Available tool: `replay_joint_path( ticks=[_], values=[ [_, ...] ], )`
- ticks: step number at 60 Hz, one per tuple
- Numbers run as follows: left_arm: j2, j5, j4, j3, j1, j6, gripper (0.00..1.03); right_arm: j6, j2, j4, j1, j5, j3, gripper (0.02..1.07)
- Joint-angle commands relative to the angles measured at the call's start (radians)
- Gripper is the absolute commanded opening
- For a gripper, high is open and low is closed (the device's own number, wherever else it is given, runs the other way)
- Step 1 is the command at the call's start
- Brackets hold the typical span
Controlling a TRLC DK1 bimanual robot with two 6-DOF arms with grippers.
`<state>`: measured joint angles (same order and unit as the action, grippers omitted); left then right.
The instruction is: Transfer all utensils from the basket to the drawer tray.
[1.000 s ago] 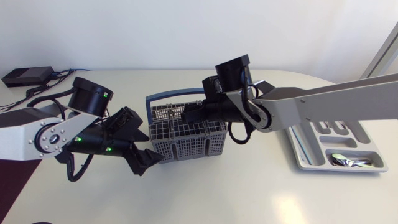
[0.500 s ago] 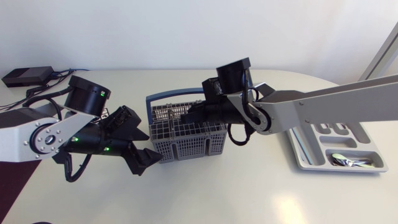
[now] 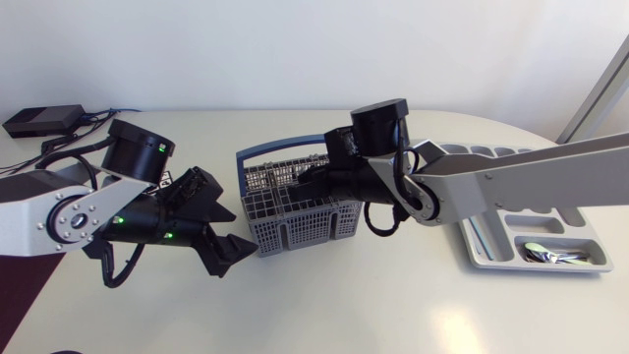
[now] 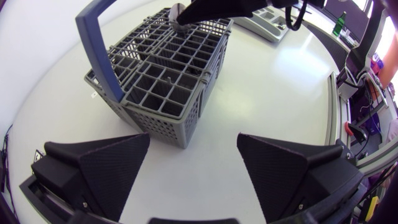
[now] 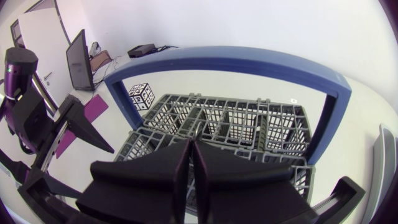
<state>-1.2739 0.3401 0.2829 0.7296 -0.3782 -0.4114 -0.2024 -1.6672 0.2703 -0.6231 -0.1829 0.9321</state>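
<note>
The grey wire basket [image 3: 295,224] with a blue handle [image 3: 280,150] stands mid-table. My right gripper [image 3: 299,181] is just above its top grid, fingers pressed together on the thin handle of a metal utensil [image 5: 198,129]. That utensil's rounded end [image 4: 178,12] shows at the right gripper's tip in the left wrist view. My left gripper [image 3: 232,234] hangs open beside the basket's near left corner, with the basket [image 4: 161,81] ahead of it and nothing between its fingers [image 4: 112,168]. The drawer tray [image 3: 488,254] lies at the right with spoons [image 3: 555,254] in one compartment.
A black box [image 3: 41,120] with cables sits at the back left of the table. A small square marker [image 5: 142,95] lies on the tabletop beyond the basket in the right wrist view. Bare table stretches in front of the basket.
My right gripper's fingers have shut above the basket, and that arm has shifted a little rightward. The basket has shifted slightly right and turned. My left arm has stayed put.
</note>
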Motion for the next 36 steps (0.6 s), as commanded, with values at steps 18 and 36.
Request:
replay_joint_path(
  ticks=[18,36],
  values=[
    [0.021,0.013,0.007,-0.029,-0.005,0.016,0.98,-0.005,0.069,0.024,0.039,-0.067,-0.061,0.08],
    [0.027,0.013,0.009,-0.029,-0.005,0.017,0.98,0.021,0.138,0.046,0.013,-0.092,-0.096,0.08]
  ],
)
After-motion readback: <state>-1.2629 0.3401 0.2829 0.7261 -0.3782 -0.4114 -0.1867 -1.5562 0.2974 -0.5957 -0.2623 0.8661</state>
